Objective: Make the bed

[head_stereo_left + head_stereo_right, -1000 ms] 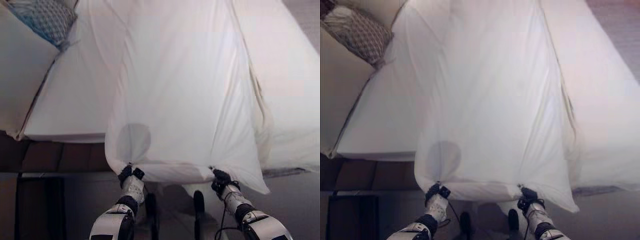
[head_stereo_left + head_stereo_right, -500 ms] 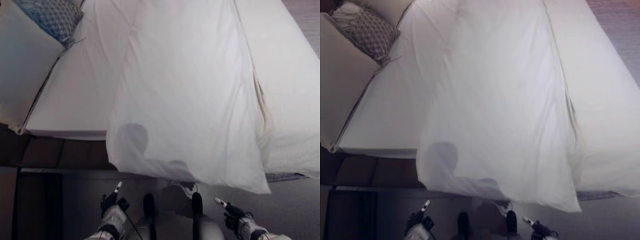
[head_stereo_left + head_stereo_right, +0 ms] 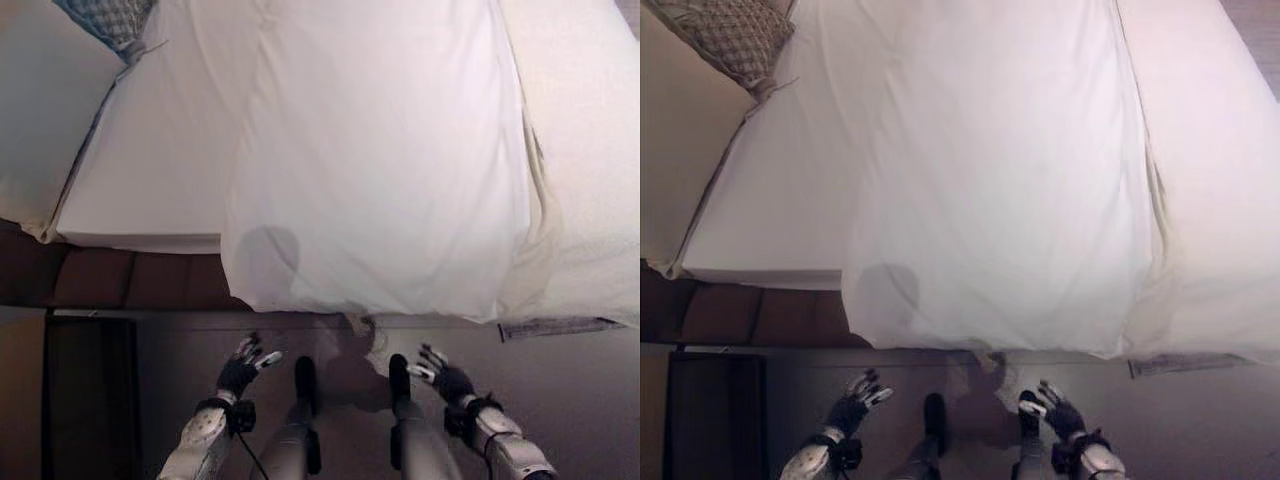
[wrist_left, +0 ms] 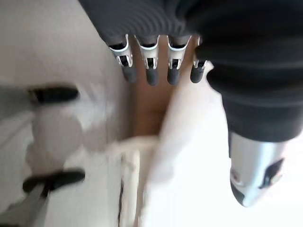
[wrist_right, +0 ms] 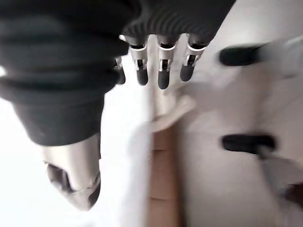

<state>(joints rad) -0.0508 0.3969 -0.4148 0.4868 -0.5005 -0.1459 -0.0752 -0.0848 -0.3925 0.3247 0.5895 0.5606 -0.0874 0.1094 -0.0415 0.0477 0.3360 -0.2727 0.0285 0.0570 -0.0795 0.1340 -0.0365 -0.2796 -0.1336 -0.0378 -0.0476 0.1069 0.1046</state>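
Grey floor (image 3: 580, 400) runs along the foot of a bed (image 3: 150, 200) whose mattress is cut off by the picture at the far end and on the right. A white sheet (image 3: 380, 150) lies spread down the middle of the bed, its near edge hanging over the foot edge and hiding the bed's front there; its far end runs out of sight. To the right a cream cover (image 3: 590, 180) lies beside the sheet, its own edge draping over the foot. At the bed's far left corner a patterned pillow (image 3: 730, 35) shows partly. The left robot hand (image 3: 243, 366) hangs below the sheet's near edge, fingers spread and straight, holding nothing. The right robot hand (image 3: 440, 376) is likewise splayed and empty, just under the sheet's right near corner. Both wrist views are blurred, yet show straight fingers (image 4: 150, 68) apart from the cloth.
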